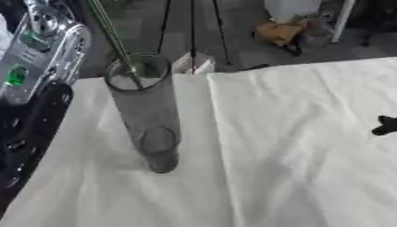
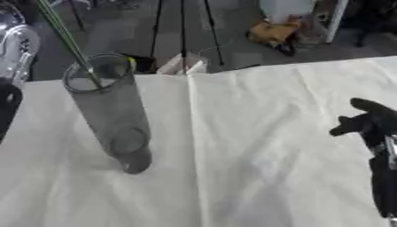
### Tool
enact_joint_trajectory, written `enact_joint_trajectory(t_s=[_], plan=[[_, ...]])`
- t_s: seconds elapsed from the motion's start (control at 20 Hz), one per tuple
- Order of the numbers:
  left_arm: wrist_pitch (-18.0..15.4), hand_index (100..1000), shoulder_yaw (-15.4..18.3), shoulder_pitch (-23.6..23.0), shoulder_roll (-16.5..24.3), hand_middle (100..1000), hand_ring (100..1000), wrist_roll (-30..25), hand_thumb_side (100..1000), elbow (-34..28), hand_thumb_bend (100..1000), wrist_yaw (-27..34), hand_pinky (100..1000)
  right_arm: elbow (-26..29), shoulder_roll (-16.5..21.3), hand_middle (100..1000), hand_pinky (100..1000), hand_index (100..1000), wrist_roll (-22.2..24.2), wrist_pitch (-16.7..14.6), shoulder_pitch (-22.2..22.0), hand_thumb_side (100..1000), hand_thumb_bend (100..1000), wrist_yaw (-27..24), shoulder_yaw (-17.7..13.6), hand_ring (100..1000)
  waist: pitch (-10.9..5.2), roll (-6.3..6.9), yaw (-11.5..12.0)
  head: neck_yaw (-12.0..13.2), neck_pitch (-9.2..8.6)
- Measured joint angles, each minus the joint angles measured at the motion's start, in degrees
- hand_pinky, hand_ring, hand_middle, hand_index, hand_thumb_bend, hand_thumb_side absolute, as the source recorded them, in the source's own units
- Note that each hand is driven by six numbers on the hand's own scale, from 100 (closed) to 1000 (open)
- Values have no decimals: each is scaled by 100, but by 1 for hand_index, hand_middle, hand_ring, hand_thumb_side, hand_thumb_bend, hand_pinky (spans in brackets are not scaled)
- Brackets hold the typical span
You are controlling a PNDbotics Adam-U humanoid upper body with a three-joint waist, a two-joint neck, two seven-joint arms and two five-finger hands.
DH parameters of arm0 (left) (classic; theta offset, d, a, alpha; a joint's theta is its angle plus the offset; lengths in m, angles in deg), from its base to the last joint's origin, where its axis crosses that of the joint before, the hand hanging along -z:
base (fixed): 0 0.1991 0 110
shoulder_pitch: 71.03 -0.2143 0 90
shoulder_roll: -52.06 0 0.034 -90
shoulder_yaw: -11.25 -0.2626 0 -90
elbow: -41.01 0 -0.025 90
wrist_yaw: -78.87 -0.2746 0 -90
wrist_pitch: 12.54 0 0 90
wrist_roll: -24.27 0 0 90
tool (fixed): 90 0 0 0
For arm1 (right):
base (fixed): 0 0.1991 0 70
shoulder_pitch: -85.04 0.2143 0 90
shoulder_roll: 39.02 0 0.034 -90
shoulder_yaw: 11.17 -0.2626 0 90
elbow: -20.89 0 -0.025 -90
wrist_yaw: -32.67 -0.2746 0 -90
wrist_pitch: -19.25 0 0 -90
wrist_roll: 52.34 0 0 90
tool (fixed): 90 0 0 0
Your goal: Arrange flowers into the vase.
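A tall clear glass vase [image 1: 147, 111] stands on the white cloth at the left. A thin green flower stem [image 1: 116, 40] slants down from the upper left, and its lower end is inside the vase mouth [image 2: 97, 73]. No bloom shows. My left arm [image 1: 35, 80], silver and black, rises along the left edge. Only a shiny part of my left hand [image 1: 50, 22] shows at the top left corner, beside the stem, cut off by the edge. My right hand [image 2: 371, 120] hovers open at the right edge, well away from the vase, holding nothing.
A white cloth [image 2: 256, 146] with creases covers the table. Beyond its far edge lie the floor, thin dark tripod legs [image 1: 192, 31], a small white box [image 1: 194, 64] and an orange bundle [image 1: 279, 31].
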Motion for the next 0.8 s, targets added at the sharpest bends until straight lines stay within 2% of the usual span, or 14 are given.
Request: enact_joint_trajectory(t_s=[0.4, 0.8], plan=[[-275, 100, 3, -43, -56, 100, 100, 45, 642, 358, 365, 89, 100, 0, -36, 478, 796, 787, 0, 0, 1, 946, 100, 0, -1, 532, 7, 0, -7, -1, -3], [-464, 128, 9, -69, -98, 100, 100, -21, 674, 572, 395, 126, 100, 0, -41, 477, 797, 787, 0, 0, 1, 947, 100, 3, -2, 532, 21, 0, -6, -1, -21]])
